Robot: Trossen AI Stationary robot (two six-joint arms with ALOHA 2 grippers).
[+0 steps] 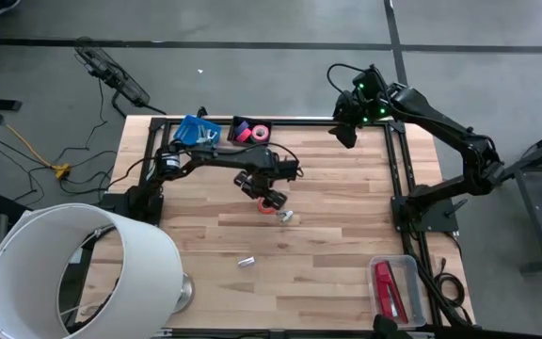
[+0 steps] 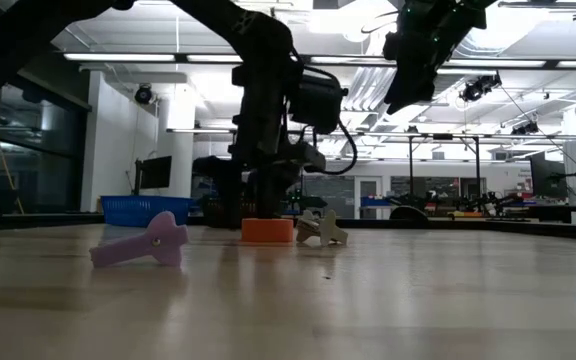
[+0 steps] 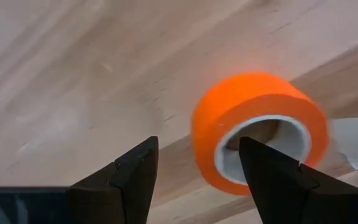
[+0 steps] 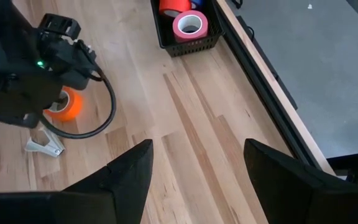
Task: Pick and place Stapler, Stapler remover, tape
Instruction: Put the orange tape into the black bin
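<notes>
**Left gripper straddles the orange tape roll**

Starting left of the orange roll: a big white cylindrical lampshade (image 1: 73,273) covers the wooden plank table's (image 1: 337,235) corner, and a blue mesh basket (image 1: 196,130) sits at the far edge. Beside it, a black slotted bin (image 4: 188,38) holds a glossy pink tape roll (image 4: 188,23) and a red one (image 4: 174,6).

Now the action: the left gripper (image 3: 194,165) is down at the orange tape roll (image 3: 260,130), a smooth ring with a white core lying on the planks. Its dark wedge fingers are spread, one finger inside the core and the other outside, not pinching. Just beside the roll lies a silvery metal staple remover (image 4: 45,146); another small silver piece (image 1: 247,262) rests nearer the front edge.

Well right of the roll, the right gripper (image 4: 194,165) hangs high over the far edge, fingers spread, empty. The glossy red stapler (image 1: 387,287) lies in a clear plastic tray (image 1: 412,273) at the front corner.
</notes>
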